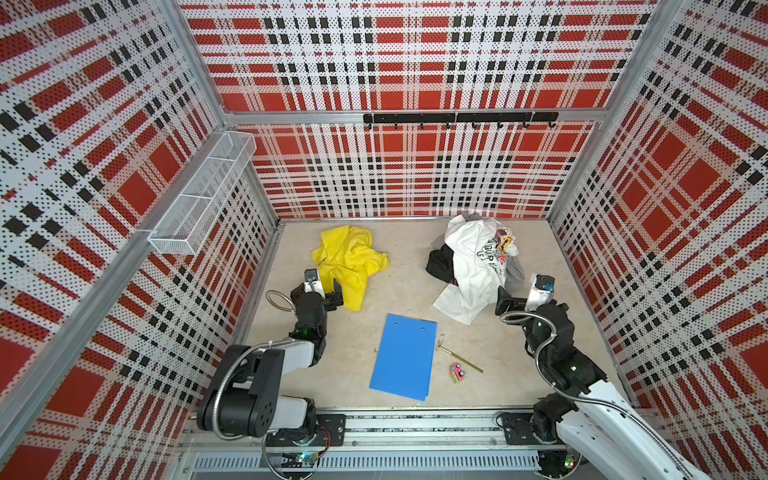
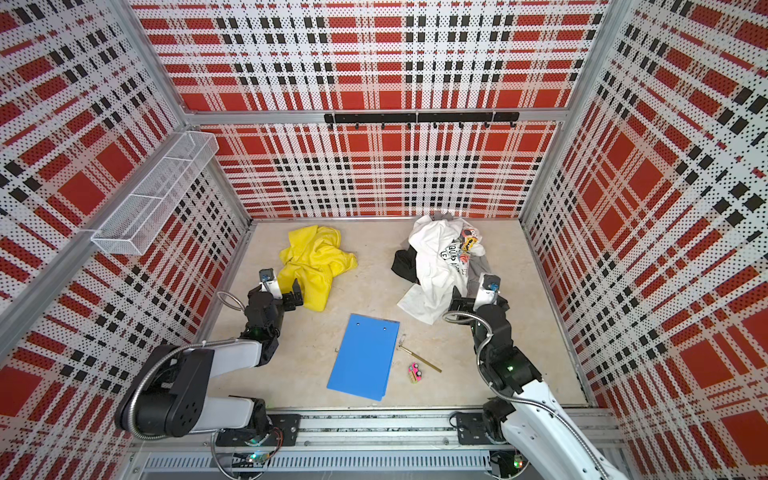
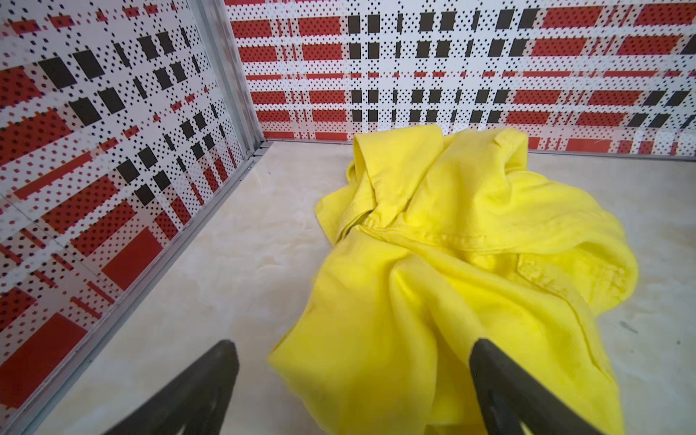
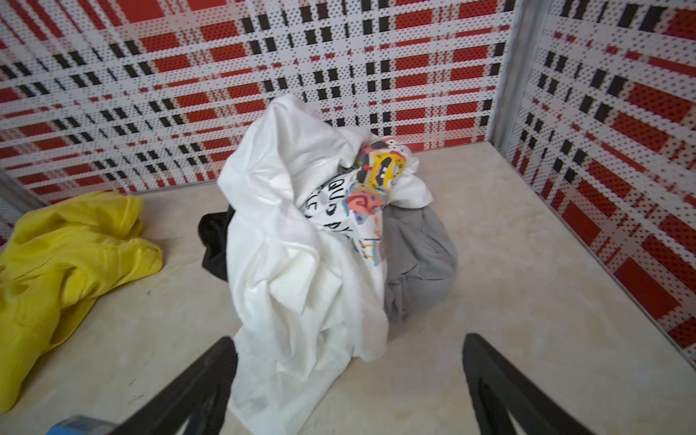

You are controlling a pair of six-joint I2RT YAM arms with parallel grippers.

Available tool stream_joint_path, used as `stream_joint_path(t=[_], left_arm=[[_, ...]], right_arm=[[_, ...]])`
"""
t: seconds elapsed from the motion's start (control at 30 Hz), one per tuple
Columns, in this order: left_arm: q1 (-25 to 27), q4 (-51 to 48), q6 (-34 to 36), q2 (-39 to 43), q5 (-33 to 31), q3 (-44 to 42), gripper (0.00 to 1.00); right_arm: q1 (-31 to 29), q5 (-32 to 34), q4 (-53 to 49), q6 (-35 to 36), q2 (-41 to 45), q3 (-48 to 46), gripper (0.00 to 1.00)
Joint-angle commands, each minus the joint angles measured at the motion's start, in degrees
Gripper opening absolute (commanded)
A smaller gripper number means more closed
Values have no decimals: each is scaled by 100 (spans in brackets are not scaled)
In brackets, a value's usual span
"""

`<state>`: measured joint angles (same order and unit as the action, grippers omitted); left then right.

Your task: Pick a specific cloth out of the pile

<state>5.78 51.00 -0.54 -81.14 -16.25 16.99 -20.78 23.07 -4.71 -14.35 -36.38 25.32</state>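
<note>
the cloth (image 1: pixel 349 262) (image 2: pixel 316 262), one bright yellow crumpled garment, lies beyond the blue clipboard (image 1: pixel 403 357) and to its left, alone on the table (image 1: pixel 540 353). its far edge sits near the back wall and its left edge stands clear of the side wall, with a strip of bare floor between, plain in the left wrist view (image 3: pixel 452 282). a narrow tail of it reaches back toward the clipboard's far left corner without touching it.

the pile (image 1: pixel 473 266) (image 2: pixel 440 266) is beyond the clipboard and to its right, its far edge at the foot of the back wall. three pieces can be told: one white printed shirt (image 4: pixel 301 263) on top, one black piece (image 4: pixel 212 244) on the cloth's side, and one grey piece (image 4: pixel 418 260) on the other. open floor runs straight out from the clipboard's far edge, between cloth and pile, which lie well apart.

two grippers, both spread wide and pinching nothing. the left gripper (image 1: pixel 324 287) (image 3: pixel 352 344) sits left of the clipboard's far end, one finger over the cloth's near tail. the right gripper (image 1: pixel 521 291) (image 4: pixel 347 339) sits beyond the clipboard's right side, at the shirt's near hem.

just right of the clipboard lie one thin brass-coloured rod (image 1: pixel 461 359) and one small pink toy (image 1: pixel 456 371).
</note>
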Motion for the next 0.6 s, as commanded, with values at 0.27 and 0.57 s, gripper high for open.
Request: stream_joint_path(t=[0.27, 0.57], left_arm=[[-594, 1982, -125, -875, 957, -240, 99], [-582, 1662, -138, -895, 990, -46, 99]], right_arm=[[2019, -1250, 1754, 338, -694, -593, 100], [2065, -536, 4162, 778, -2079, -1242, 100]])
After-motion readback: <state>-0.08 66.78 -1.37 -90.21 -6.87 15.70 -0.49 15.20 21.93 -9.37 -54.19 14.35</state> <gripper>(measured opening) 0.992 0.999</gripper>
